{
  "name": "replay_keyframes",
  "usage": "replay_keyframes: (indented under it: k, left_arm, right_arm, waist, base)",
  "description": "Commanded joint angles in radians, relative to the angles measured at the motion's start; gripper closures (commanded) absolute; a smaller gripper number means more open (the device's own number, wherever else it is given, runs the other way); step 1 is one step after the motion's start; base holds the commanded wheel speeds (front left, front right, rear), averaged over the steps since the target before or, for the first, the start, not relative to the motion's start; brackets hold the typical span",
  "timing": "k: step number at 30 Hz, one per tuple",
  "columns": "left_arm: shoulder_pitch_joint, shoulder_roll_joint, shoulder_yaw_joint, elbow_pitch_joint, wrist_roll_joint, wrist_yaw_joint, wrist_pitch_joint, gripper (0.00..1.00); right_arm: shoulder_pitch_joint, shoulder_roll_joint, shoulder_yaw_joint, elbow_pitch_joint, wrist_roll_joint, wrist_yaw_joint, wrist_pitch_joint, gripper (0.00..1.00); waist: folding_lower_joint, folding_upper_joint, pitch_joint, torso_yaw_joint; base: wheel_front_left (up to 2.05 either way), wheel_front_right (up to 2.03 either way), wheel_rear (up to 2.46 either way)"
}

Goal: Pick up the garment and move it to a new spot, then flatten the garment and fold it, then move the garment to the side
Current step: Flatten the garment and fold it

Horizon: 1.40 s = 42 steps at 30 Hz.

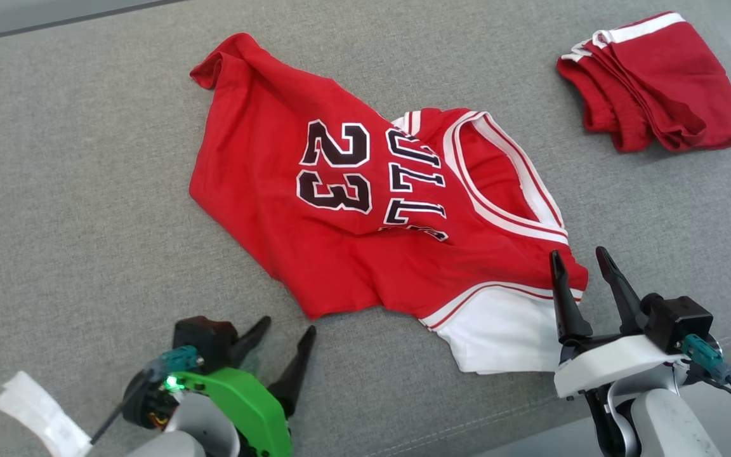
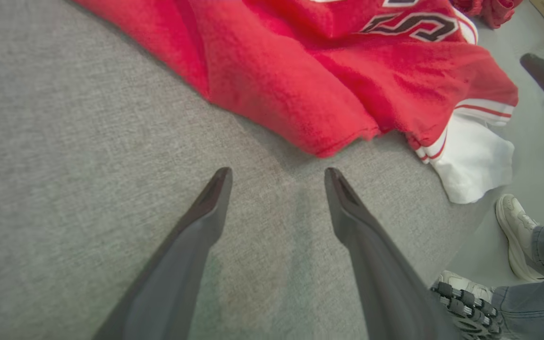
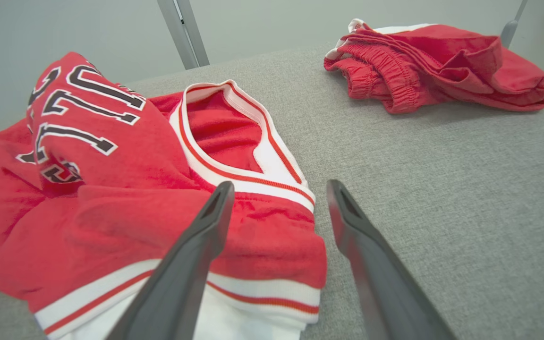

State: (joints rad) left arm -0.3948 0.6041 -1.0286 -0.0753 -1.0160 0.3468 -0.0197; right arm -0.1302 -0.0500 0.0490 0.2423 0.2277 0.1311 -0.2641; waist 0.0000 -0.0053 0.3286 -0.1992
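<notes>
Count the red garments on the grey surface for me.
2. The numbered red jersey lies crumpled at the centre of the grey surface; the folded red shorts sit at its far right corner. Something could hide beneath them.

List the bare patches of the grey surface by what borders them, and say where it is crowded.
Widest: the grey surface left of the red jersey. Also the strip between jersey and folded shorts, and the patch between the shorts and the right gripper. Crowded: the near edge, with the jersey's white corner, the right gripper and left gripper.
</notes>
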Motion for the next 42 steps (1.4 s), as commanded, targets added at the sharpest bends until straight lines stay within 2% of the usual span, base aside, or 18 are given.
replay_keyframes:
  k: [1,5,14,15,17,19,23,27,32,36,39,42]
  left_arm:
    - [0.002,-0.016,-0.002,0.009,-0.005,-0.006,0.002,0.0]
    - [-0.022,-0.059,-0.009,0.074,0.003,-0.015,-0.012,0.0]
    - [-0.053,-0.134,0.057,0.2,0.013,0.02,-0.123,0.0]
    - [-0.054,-0.138,0.063,0.204,0.016,0.023,-0.137,0.13]
    - [-0.056,-0.152,0.079,0.203,0.018,0.023,-0.167,1.0]
    - [-0.059,-0.159,0.083,0.204,0.031,0.024,-0.185,1.0]
    - [-0.078,-0.126,0.065,0.197,0.085,0.053,-0.192,1.0]
    - [-0.105,-0.041,0.019,0.124,0.178,0.124,-0.135,1.0]
    - [-0.129,0.103,-0.04,-0.044,0.279,0.224,-0.003,1.0]
    - [-0.117,0.191,-0.077,-0.172,0.33,0.295,0.094,1.0]
    - [-0.096,0.233,-0.095,-0.243,0.347,0.343,0.148,1.0]
    - [-0.07,0.232,-0.124,-0.252,0.346,0.361,0.181,1.0]
  right_arm:
    - [-0.014,-0.001,0.001,-0.004,-0.005,-0.001,0.0,0.0]
    - [-0.025,-0.001,0.001,-0.009,-0.004,-0.001,0.0,0.0]
    - [-0.012,-0.001,-0.007,-0.006,-0.013,-0.001,0.0,0.0]
    - [-0.012,-0.001,-0.007,-0.004,-0.013,-0.001,0.0,0.0]
    - [-0.01,-0.001,-0.008,-0.001,-0.01,-0.001,0.0,0.0]
    - [-0.007,-0.001,-0.008,0.001,-0.006,-0.001,0.0,0.0]
    - [0.001,-0.002,-0.01,0.005,-0.003,-0.001,0.0,0.0]
    - [0.022,-0.001,-0.022,0.01,-0.004,-0.001,0.0,0.0]
    - [0.044,-0.001,-0.029,0.02,-0.012,-0.001,0.0,0.0]
    - [0.055,-0.002,-0.03,0.025,-0.017,-0.001,0.0,0.0]
    - [0.06,-0.001,-0.03,0.026,-0.024,-0.001,0.0,0.0]
    - [0.059,-0.001,-0.028,0.03,-0.03,-0.001,0.0,0.0]
  waist:
    - [0.0,0.0053,0.009,-0.004]
    - [0.0,0.0053,0.023,-0.009]
    - [0.0,0.0053,0.028,-0.014]
    - [0.0,0.0053,0.027,-0.013]
    - [0.0,0.0053,0.025,-0.011]
    - [0.0,0.0053,0.021,-0.007]
    - [0.0,0.0053,0.01,0.004]
    - [0.0,0.0053,-0.011,0.032]
    - [0.0,0.0053,-0.04,0.083]
    - [0.0,0.0053,-0.064,0.123]
    - [0.0,0.0053,-0.072,0.152]
    - [0.0,0.0053,-0.071,0.176]
  base:
    - [0.0,0.0,0.0]
    - [0.0,0.0,0.0]
    - [0.0,0.0,0.0]
    - [0.0,0.0,0.0]
    - [0.0,0.0,0.0]
    - [0.0,0.0,0.0]
    - [0.0,0.0,0.0]
    - [0.0,0.0,0.0]
    - [0.0,0.0,0.0]
    - [0.0,0.0,0.0]
    - [0.0,0.0,0.0]
    - [0.0,0.0,0.0]
